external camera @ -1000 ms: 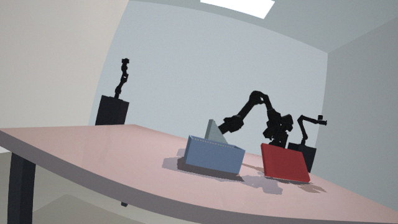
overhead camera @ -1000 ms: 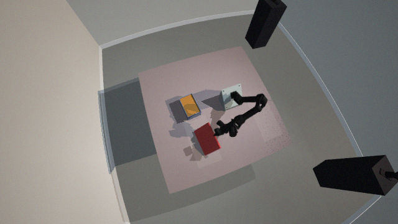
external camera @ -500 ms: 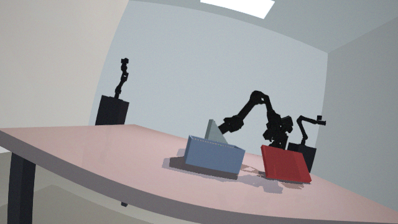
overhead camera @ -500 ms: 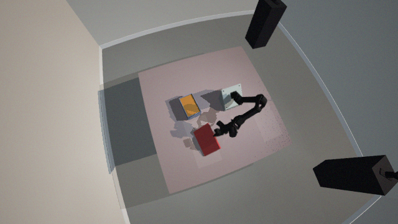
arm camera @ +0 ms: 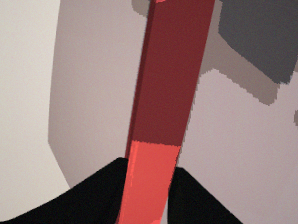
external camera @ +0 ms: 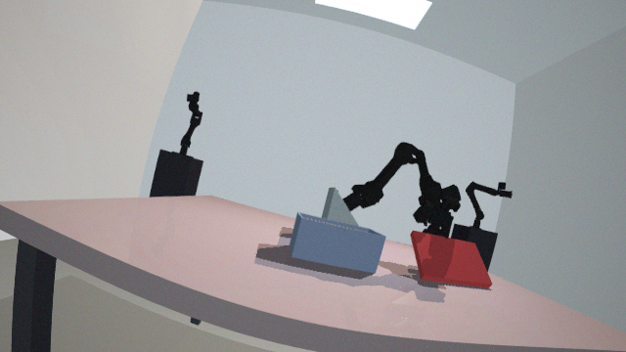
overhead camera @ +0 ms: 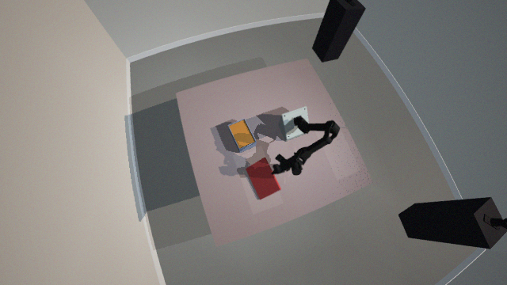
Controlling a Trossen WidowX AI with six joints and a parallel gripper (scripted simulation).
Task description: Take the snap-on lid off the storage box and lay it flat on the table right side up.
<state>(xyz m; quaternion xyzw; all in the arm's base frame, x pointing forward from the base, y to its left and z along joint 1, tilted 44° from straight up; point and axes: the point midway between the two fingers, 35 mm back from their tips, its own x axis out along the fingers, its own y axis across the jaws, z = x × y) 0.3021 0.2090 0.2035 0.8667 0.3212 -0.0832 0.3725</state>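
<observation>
The blue storage box [overhead camera: 248,147] [external camera: 337,246] stands open on the pink table, its orange inside showing in the top view. The red lid [overhead camera: 262,183] [external camera: 457,261] [arm camera: 172,85] is off the box and beside it, apart from it. It is steeply tilted, with its lower edge very close to the table; whether it touches cannot be told. My gripper [overhead camera: 274,171] [arm camera: 149,172] is shut on the lid, with a black finger on each side of it in the wrist view. In the exterior view the fingertips are hidden behind the lid's upper edge.
The arm's pale mounting plate [overhead camera: 295,115] [external camera: 336,207] stands tilted on the table behind the box. The table's near edge [external camera: 205,305] runs across the exterior view. Two black pedestals [overhead camera: 444,223] [external camera: 176,173] with other arms stand off the table.
</observation>
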